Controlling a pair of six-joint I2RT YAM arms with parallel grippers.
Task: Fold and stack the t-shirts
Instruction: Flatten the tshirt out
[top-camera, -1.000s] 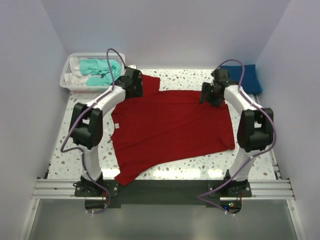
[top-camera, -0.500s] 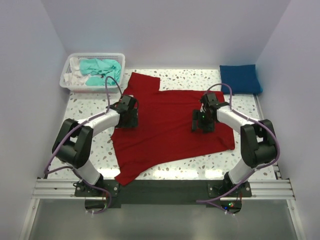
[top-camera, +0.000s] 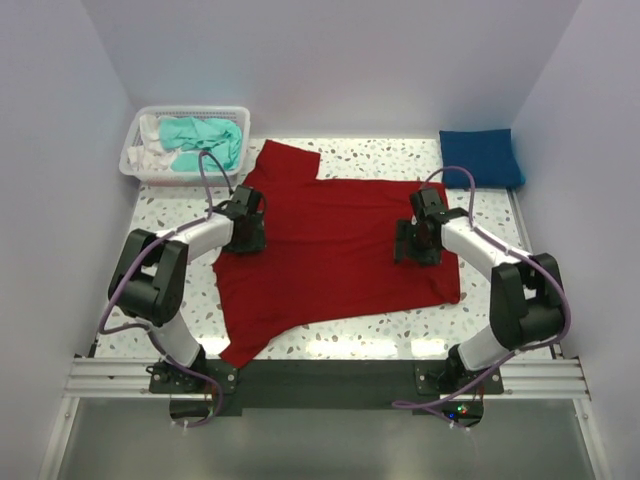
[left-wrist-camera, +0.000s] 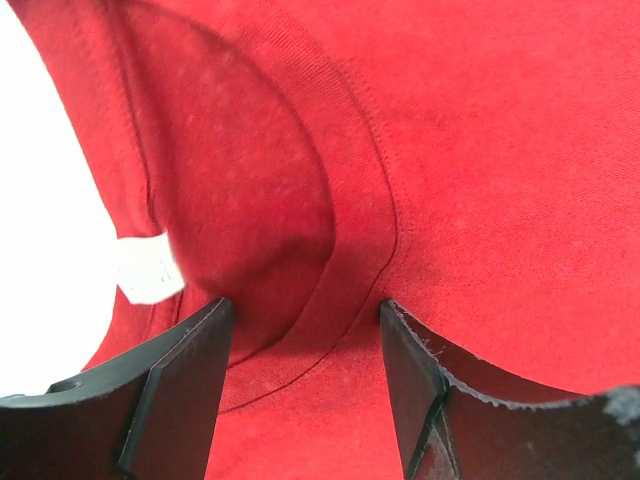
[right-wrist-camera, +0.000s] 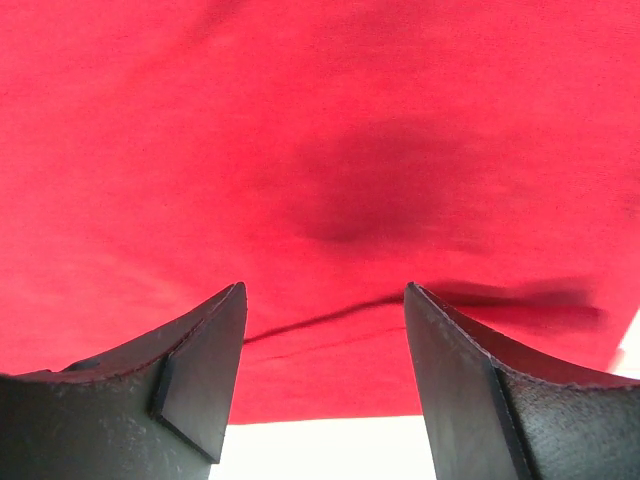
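Note:
A deep red t-shirt (top-camera: 340, 255) lies spread flat across the middle of the table, one sleeve pointing to the far left. My left gripper (top-camera: 248, 238) (left-wrist-camera: 305, 330) is open, its fingertips down on the red cloth beside the collar seam and a white label (left-wrist-camera: 146, 268). My right gripper (top-camera: 413, 247) (right-wrist-camera: 325, 305) is open too, its tips just above the red cloth close to a hemmed edge. A royal blue t-shirt (top-camera: 481, 158) sits folded at the far right corner. A teal t-shirt (top-camera: 203, 139) lies crumpled in the basket.
The white mesh basket (top-camera: 133, 163) stands at the far left corner, with some white cloth (top-camera: 153, 152) beside the teal shirt. Pale walls close in the table on three sides. Speckled tabletop (top-camera: 370, 325) shows along the near edge.
Both grippers came from the shirt's far edge toward me and dropped, the left one onto the cloth. The red shirt has slid a little to the left and nearer.

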